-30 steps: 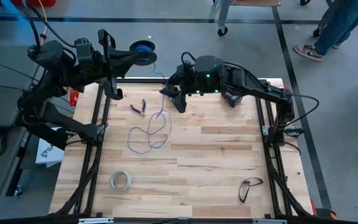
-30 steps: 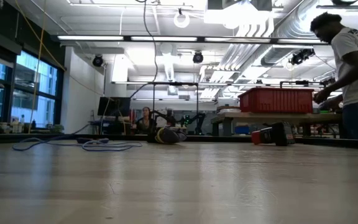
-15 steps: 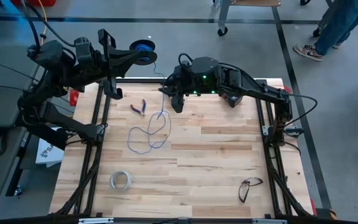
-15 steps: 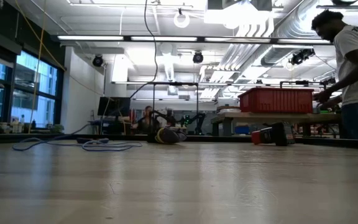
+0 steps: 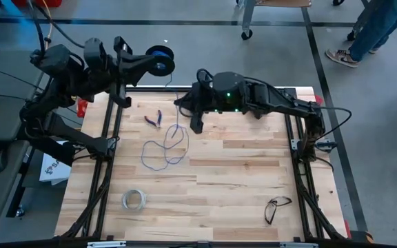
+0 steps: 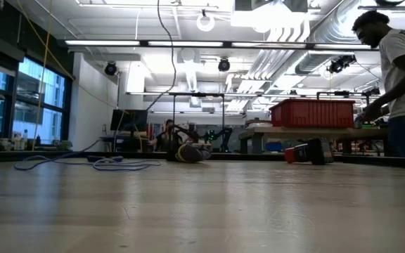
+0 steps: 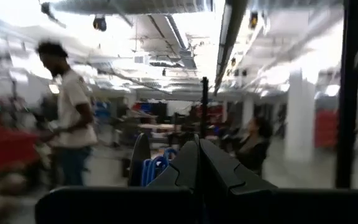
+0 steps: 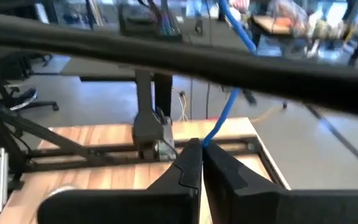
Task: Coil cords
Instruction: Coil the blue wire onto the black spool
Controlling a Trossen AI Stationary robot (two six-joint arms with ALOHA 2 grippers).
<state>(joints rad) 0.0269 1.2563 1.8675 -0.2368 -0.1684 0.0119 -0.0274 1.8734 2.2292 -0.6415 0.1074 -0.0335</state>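
Your right gripper (image 5: 196, 122) pinches the wire (image 5: 165, 148); left gripper (image 5: 158, 67) clamps the spool (image 5: 160, 52), upper left. Most wire lies uncoiled.

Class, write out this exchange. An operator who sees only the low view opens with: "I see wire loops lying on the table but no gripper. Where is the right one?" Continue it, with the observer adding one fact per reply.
Observer: The right gripper hangs over the table's far side, just beyond the wire loops.
Operator: Is it holding anything?
Observer: Yes, it is shut on the wire, which rises from between its fingertips in its wrist view.
Operator: And the spool?
Observer: The spool is off the table, past the far edge, beside the shut left gripper.
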